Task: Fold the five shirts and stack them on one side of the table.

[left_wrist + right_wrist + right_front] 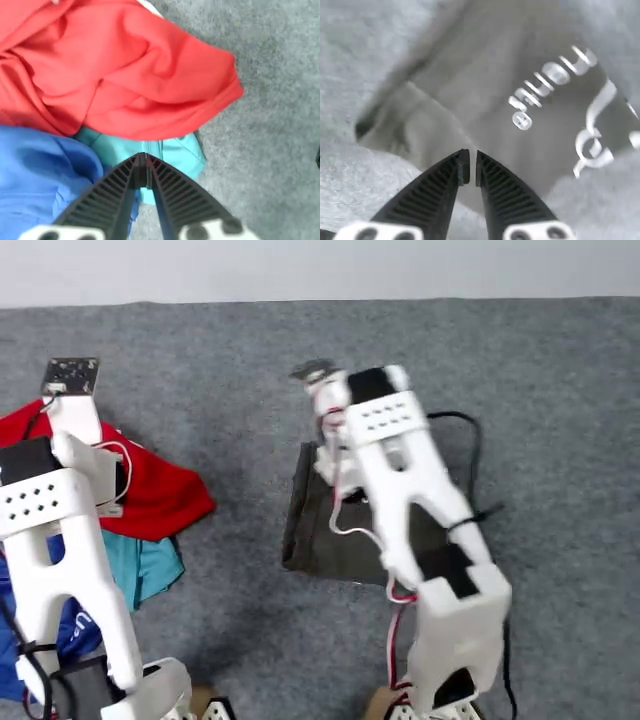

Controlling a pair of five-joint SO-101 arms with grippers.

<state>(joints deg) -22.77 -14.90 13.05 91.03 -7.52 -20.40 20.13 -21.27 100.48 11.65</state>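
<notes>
A folded dark grey shirt (318,532) with white print lies mid-table, partly under the right arm (410,490). My right gripper (469,161) hovers low over this grey shirt (485,95) near a folded edge, shut to a thin slit with nothing between its fingers. At the table's left side, a crumpled red shirt (160,490) lies on a teal shirt (150,565) and a blue shirt (75,630). My left gripper (145,164) is shut and empty above the teal shirt (175,152), with the red shirt (125,75) beyond it and the blue shirt (45,170) beside it.
Grey carpet-like table cover (560,390) lies bare at the right and at the back. A black cable (470,440) trails beside the right arm. The left arm (60,540) stands over the shirt pile.
</notes>
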